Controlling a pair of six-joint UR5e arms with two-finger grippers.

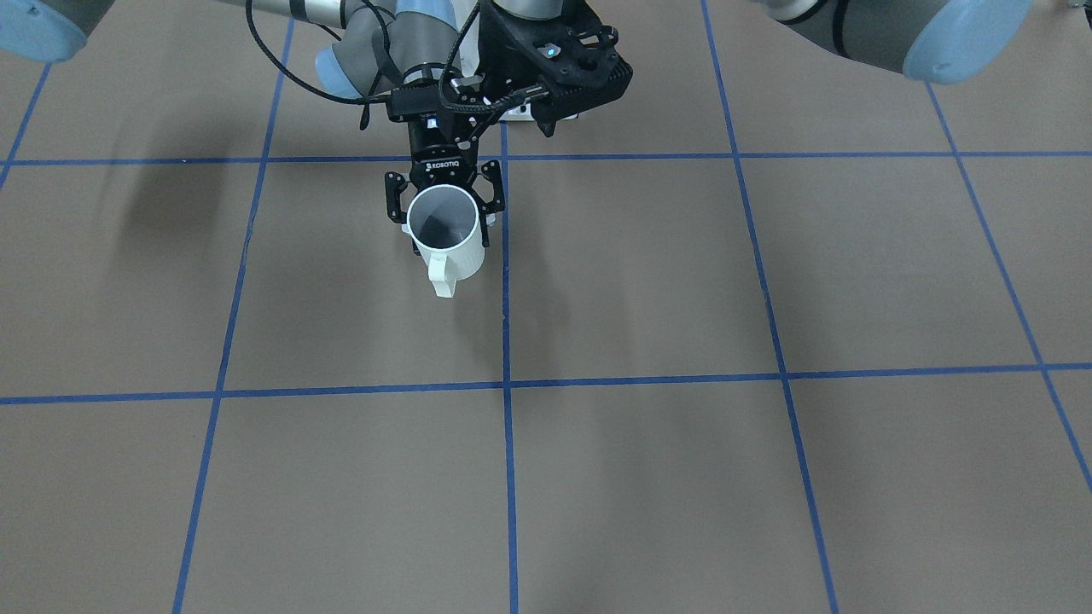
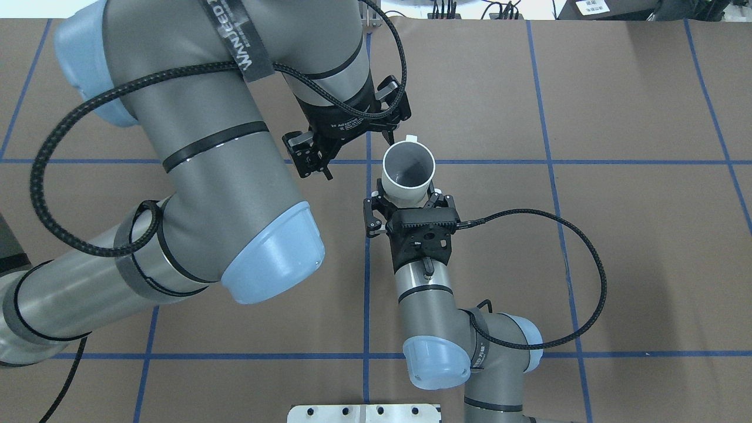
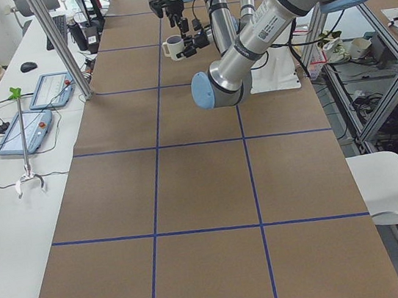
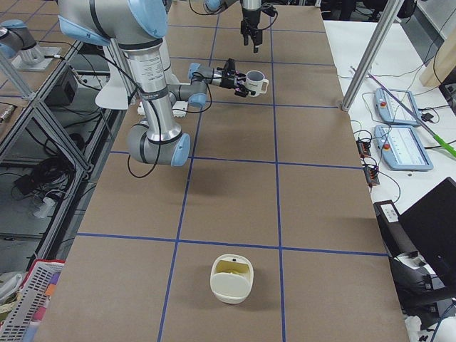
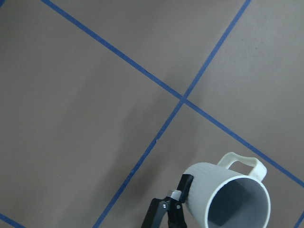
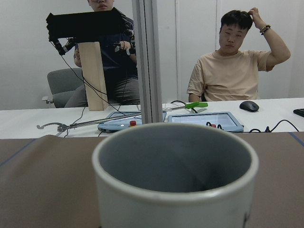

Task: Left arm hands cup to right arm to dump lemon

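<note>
My right gripper (image 2: 408, 197) is shut on the cup (image 2: 408, 167), a white mug held upright above the brown table, its fingers on either side of the body. The handle (image 1: 442, 277) points away from the robot. The cup's grey inside (image 6: 175, 156) shows shadow only; the lemon is hidden or out of view. My left gripper (image 2: 356, 158) hangs open just to the left of the cup, with nothing between its fingers. The left wrist view shows the cup (image 5: 228, 194) below it, with one right finger (image 5: 176, 204) on its side.
A cream container (image 4: 231, 278) with a yellowish inside stands on the table far along its right end. Two people (image 6: 232, 66) sit behind a white desk with tablets (image 6: 209, 118) across the table. Metal posts (image 4: 370, 50) rise at the table's edge.
</note>
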